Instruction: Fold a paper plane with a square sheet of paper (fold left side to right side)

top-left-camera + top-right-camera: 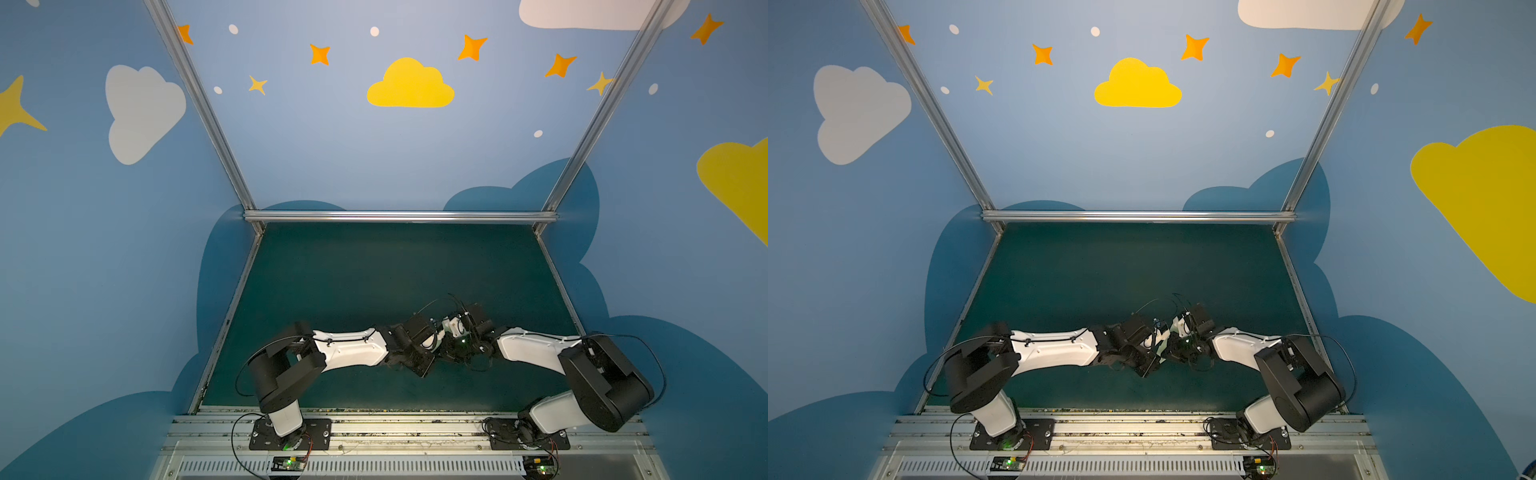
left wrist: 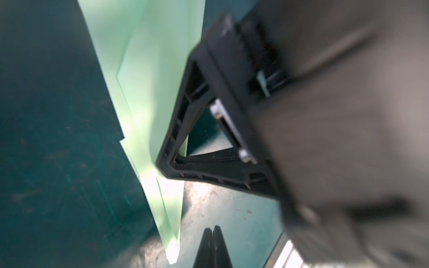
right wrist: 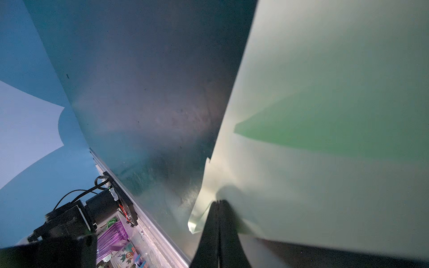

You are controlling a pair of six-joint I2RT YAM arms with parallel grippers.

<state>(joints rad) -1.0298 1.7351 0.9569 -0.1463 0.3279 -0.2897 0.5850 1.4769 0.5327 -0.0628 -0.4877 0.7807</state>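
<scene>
My left gripper [image 2: 211, 230] is pressed fully together, its two black fingers [image 2: 204, 250] meeting tip to tip with nothing between them. Just beside those tips, with the dark green table mat [image 2: 58, 162] behind it, is the paper plane [image 2: 148, 111]. It is a pale green sheet folded into a slim dart with a long centre crease and layered wing flaps. Its pointed end runs alongside my left fingertips and seems to be just clear of them.

My right gripper [image 3: 219, 204] is closed too, finger against finger. Its tips bear on the plane's surface near the narrow end and cast a small shadow on the paper. In the left wrist view the corner of one right finger lies over the middle of the plane. I cannot tell whether a layer of paper is caught between the right fingers.

In both top views my left arm [image 1: 353, 349] and right arm [image 1: 528, 345] meet over the near middle of the mat and hide the plane.
</scene>
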